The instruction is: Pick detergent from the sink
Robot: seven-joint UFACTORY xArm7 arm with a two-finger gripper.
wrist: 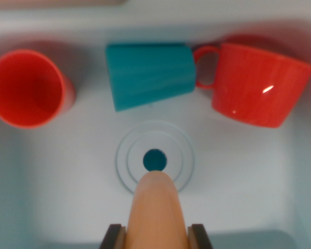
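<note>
Detergent bottle [156, 210] sits between the two dark gripper fingers [112, 237] at the bottom edge of the wrist view; you see the gripper [156, 237] closed on its peach-coloured body from both sides. Its long axis runs straight up the frame, with the rounded end pointing at the teal drain hole [154, 160] in the sink [52, 197] floor. Whether that end touches the drain ring cannot be told from this angle. Beyond the drain, along the far wall, note a red cup [26, 88], a teal cup [150, 75] on its side and a red mug [256, 83]. Judge the grasp as made; lift straight along the bottle's axis, away from the basin, keeping well apart from the cups.
</note>
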